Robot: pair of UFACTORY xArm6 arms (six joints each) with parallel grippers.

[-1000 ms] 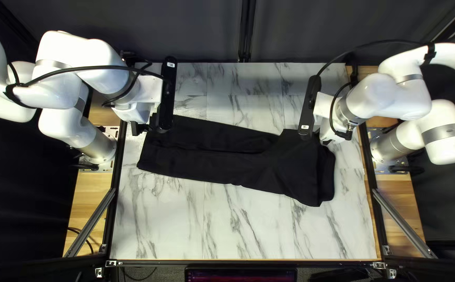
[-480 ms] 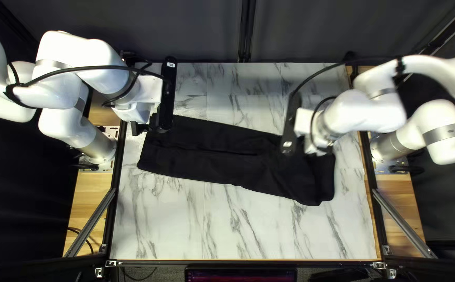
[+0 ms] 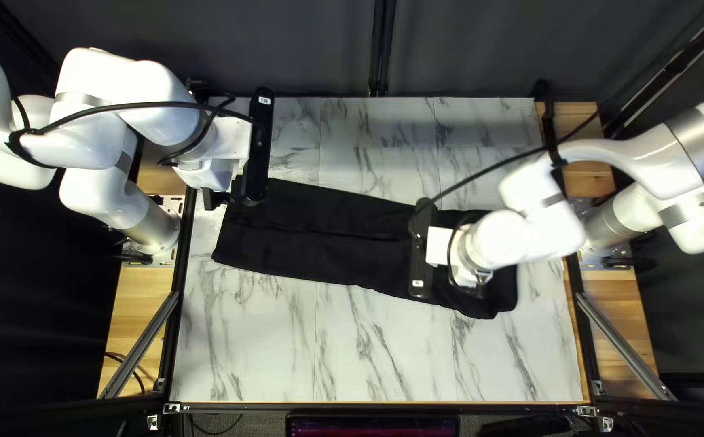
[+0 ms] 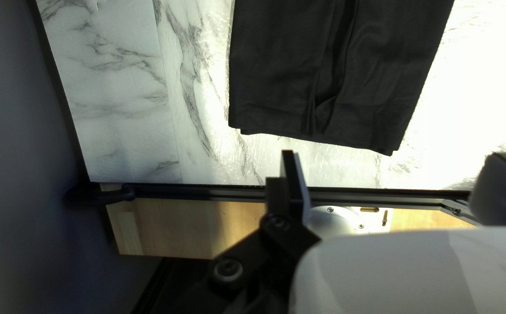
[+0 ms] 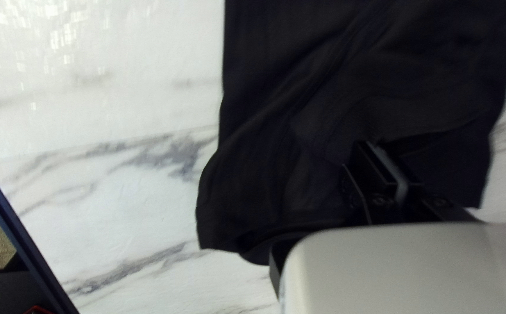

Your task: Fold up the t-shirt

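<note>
Right end effector [image 5: 381, 148]: fingers drawn close together, low over the wide end of the black trousers [image 3: 327, 243]. Loose cloth edge runs right up to the tips; reads as a pinch on the upper layer. Likely purpose: carry the jutting part of that end inward, squaring the outline before the bigger folds. Left end effector [image 4: 393, 154]: fingers spread wide, nothing between them, held just off the leg ends. Probably parked there to leave the cloth free while the other side works, yet near enough for a later lift of the hems [image 4: 322, 136].

Garment: two legs side by side, so trousers, not the t-shirt named. Lying lengthwise across the desk [image 3: 255, 348], hems by the left arm [image 3: 158, 105], wide end under the right arm [image 3: 522, 239]. Flat, long layout presumably suits folding end to end next.

Views: the top left view gives the full length, but the right arm's housing covers the grip; only the right wrist view shows tips meeting cloth. The left wrist view gives the hems squarely, plus the dark rail [image 4: 381, 196] along the desk's side and the spread fingers, which the overhead camera mostly loses.
</note>
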